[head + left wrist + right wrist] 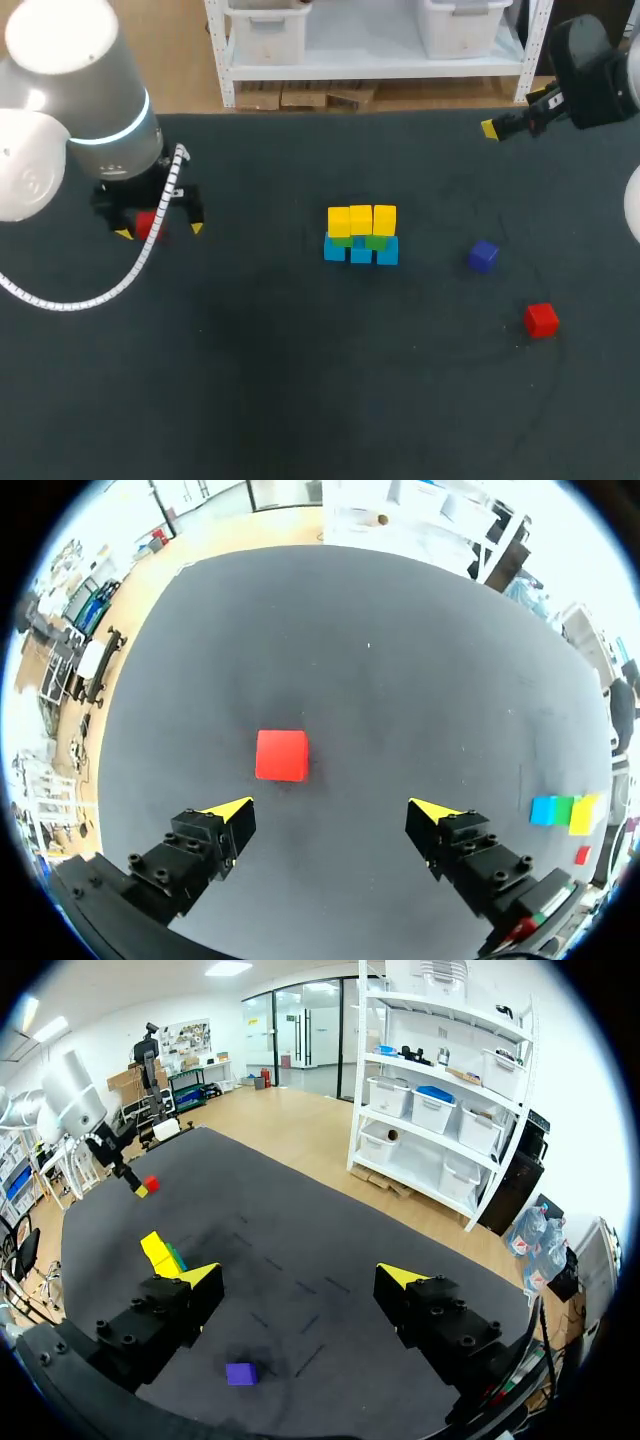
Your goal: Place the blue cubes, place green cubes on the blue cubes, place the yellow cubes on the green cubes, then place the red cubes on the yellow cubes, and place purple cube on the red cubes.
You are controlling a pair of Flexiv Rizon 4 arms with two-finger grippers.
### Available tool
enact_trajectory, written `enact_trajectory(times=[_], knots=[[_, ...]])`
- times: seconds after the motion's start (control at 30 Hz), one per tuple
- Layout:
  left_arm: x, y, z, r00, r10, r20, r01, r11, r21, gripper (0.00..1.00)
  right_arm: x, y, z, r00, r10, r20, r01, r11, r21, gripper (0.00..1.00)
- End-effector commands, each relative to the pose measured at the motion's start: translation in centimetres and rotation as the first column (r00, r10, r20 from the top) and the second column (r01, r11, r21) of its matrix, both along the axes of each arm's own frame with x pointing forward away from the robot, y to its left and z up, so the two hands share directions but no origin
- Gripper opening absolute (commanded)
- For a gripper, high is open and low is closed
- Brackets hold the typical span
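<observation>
At the table's middle stands a row of blue cubes with green cubes and yellow cubes stacked on them, also seen as the stack and the stack in the wrist views. My left gripper hangs open at the far left over a red cube. That red cube lies just ahead of the open left gripper, untouched. A second red cube and a purple cube lie at the right. My right gripper is open and empty, high at the back right.
Dark cloth covers the table. The left arm's white cable loops over the table's left side. The purple cube lies in front of the right gripper's fingers.
</observation>
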State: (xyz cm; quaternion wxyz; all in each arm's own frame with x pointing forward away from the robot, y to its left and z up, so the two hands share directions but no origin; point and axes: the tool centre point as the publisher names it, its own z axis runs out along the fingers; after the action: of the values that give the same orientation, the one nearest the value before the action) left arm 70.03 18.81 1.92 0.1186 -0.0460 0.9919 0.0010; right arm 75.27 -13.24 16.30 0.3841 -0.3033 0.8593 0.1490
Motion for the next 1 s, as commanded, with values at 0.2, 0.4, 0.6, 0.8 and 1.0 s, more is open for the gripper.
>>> enact_trajectory(times=[0.2, 0.4, 0.6, 0.8, 1.0], knots=[[1.4, 1.0, -0.7, 1.000, 0.015, -0.019, -0.015, 1.000, -0.005, 1.00, -0.1, 0.1, 0.0, 1.000, -0.003, 0.001, 0.003, 1.000, -0.002, 1.00], [1.5, 1.3, -1.0, 1.000, 0.023, -0.019, -0.023, 1.000, 0.004, 1.00, -0.1, 0.1, 0.0, 1.000, -0.003, 0.001, 0.003, 1.000, -0.002, 1.00], [2.0, 1.9, -1.4, 0.999, 0.032, -0.031, -0.031, 0.999, 0.009, 0.85, -0.1, 0.1, 0.0, 1.000, -0.003, 0.001, 0.003, 1.000, -0.002, 1.00], [2.2, 2.3, -1.2, 0.998, 0.040, -0.039, -0.040, 0.999, 0.020, 0.51, -0.1, 0.1, 0.0, 1.000, -0.003, 0.001, 0.003, 1.000, -0.002, 1.00], [2.1, 2.3, -1.7, 0.998, 0.043, -0.055, -0.042, 0.999, 0.014, 0.45, -0.1, 0.1, 0.0, 1.000, -0.003, 0.001, 0.003, 1.000, -0.002, 1.00]])
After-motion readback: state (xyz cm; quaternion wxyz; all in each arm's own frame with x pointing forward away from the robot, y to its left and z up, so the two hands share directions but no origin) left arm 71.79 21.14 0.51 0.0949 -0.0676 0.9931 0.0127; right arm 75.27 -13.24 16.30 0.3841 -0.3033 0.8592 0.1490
